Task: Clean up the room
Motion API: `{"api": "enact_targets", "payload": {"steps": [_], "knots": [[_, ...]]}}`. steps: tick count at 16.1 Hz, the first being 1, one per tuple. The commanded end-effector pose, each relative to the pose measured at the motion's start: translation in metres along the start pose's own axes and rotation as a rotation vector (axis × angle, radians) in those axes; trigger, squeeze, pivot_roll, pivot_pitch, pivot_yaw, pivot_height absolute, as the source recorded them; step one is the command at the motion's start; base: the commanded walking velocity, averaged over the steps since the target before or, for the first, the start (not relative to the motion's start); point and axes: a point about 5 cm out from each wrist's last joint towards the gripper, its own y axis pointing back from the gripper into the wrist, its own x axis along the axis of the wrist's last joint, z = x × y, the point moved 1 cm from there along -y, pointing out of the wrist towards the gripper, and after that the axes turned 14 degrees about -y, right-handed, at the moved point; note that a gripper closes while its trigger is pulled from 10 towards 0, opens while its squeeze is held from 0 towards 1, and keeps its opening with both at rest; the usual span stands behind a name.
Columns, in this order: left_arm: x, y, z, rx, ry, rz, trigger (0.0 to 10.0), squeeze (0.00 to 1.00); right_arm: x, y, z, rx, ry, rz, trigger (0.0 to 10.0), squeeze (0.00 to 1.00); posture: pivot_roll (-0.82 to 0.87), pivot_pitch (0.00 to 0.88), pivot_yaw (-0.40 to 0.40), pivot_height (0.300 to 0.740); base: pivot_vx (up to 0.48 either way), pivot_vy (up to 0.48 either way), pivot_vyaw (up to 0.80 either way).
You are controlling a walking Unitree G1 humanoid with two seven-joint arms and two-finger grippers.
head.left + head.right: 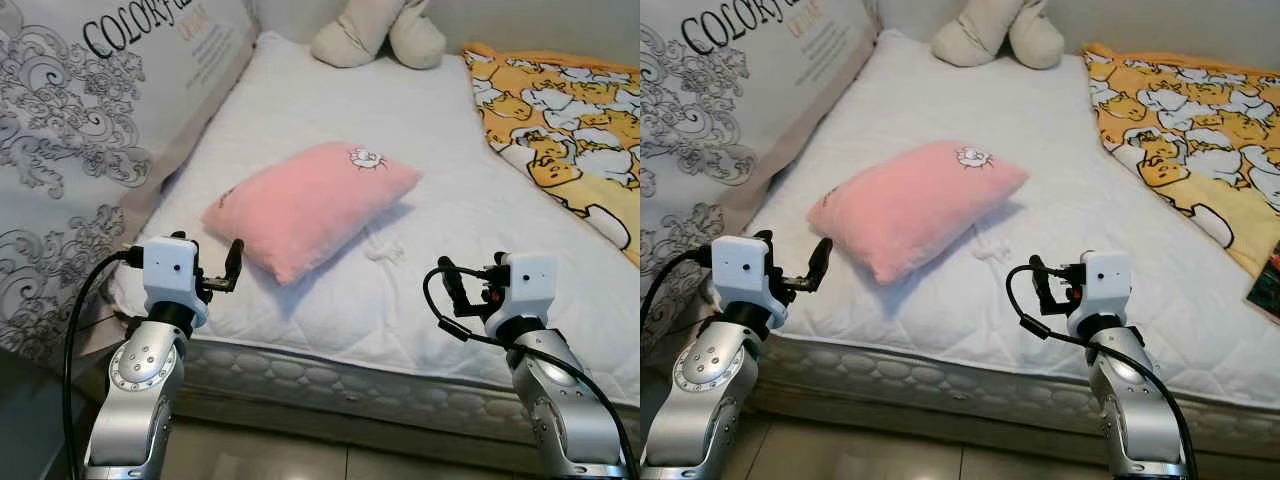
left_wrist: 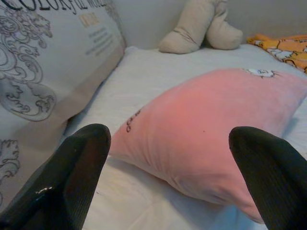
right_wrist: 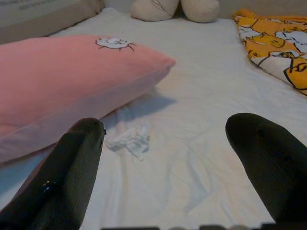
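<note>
- Left gripper [image 1: 232,268] raised at the near edge of the bed [image 1: 450,330], fingers [image 2: 72,167] spread wide, holding nothing. It points at the near end of the pink pillow [image 1: 310,205], probably lining up a grasp there.
- Right gripper [image 1: 450,285] held at about the same height over the near mattress edge, fingers [image 3: 268,163] also spread wide and empty. Its wrist view looks toward a small crumpled white scrap [image 3: 128,141], likely tissue.
- That scrap lies loose on the white cover, just beside the pillow's near right side. Looks like litter, so a likely thing to clear.
- Pink pillow lies askew across the middle of the bed, a small cartoon print [image 1: 366,158] at its far corner. Its slant suggests it is not in its proper place.
- Large patterned cushion [image 1: 90,120] with lettering leans along the bed's left side.
- Yellow cartoon-print blanket [image 1: 560,130] bunched at the far right.
- Beige stuffed toy [image 1: 380,35] sits at the far end against the wall.
</note>
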Motion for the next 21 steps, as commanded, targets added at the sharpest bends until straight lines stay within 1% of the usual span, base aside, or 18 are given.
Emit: {"api": "enact_targets", "payload": {"steps": [1, 9, 10, 12, 13, 15, 19, 20, 21], "knots": [[0.0042, -0.0024, -0.0013, 0.005, -0.006, 0.016, 10.0, 0.00, 0.0040, -0.0028, 0.0007, -0.004, 0.012, 0.014, 10.0, 0.00, -0.07, 0.000, 0.007, 0.740, 0.319, 0.000, 0.00], [0.0048, -0.0053, -0.0004, 0.002, -0.009, 0.022, 10.0, 0.00, 0.0075, -0.0061, 0.0011, 0.000, 0.018, 0.023, 10.0, 0.00, -0.08, 0.000, 0.006, 0.740, 0.313, 0.000, 0.00], [0.0049, -0.0055, -0.0002, 0.000, -0.007, 0.022, 10.0, 0.00, 0.0065, -0.0059, -0.0025, 0.022, 0.054, 0.019, 10.0, 0.00, -0.08, 0.000, 0.007, 0.740, 0.315, 0.000, 0.00], [0.0050, -0.0054, -0.0001, -0.001, -0.007, 0.023, 10.0, 0.00, 0.0050, -0.0055, -0.0033, 0.026, 0.059, 0.013, 10.0, 0.00, -0.08, 0.000, 0.006, 0.740, 0.311, 0.000, 0.00], [0.0051, -0.0052, -0.0002, 0.000, -0.005, 0.022, 10.0, 0.00, 0.0030, -0.0053, -0.0021, 0.019, 0.075, 0.002, 10.0, 0.00, -0.08, 0.000, 0.007, 0.740, 0.315, 0.000, 0.80], [0.0048, -0.0044, 0.0001, -0.001, -0.003, 0.021, 10.0, 0.00, 0.0031, -0.0044, 0.0013, -0.010, 0.009, 0.012, 10.0, 0.00, -0.08, 0.000, 0.006, 0.740, 0.311, 0.000, 0.31], [0.0038, -0.0022, -0.0004, 0.000, -0.004, 0.018, 10.0, 0.00, 0.0030, -0.0027, 0.0013, -0.002, 0.021, 0.008, 10.0, 0.00, -0.08, 0.000, 0.009, 0.740, 0.311, 0.000, 0.00], [0.0034, -0.0014, -0.0005, -0.002, -0.004, 0.016, 10.0, 0.00, 0.0015, -0.0017, 0.0009, -0.005, -0.009, 0.005, 10.0, 0.00, -0.08, 0.000, 0.009, 0.740, 0.311, 0.000, 0.00], [0.0030, -0.0008, -0.0006, -0.003, -0.005, 0.015, 10.0, 0.00, 0.0012, -0.0011, 0.0005, -0.004, -0.034, 0.006, 10.0, 0.00, -0.08, 0.000, 0.009, 0.740, 0.307, 0.000, -0.79]]}}
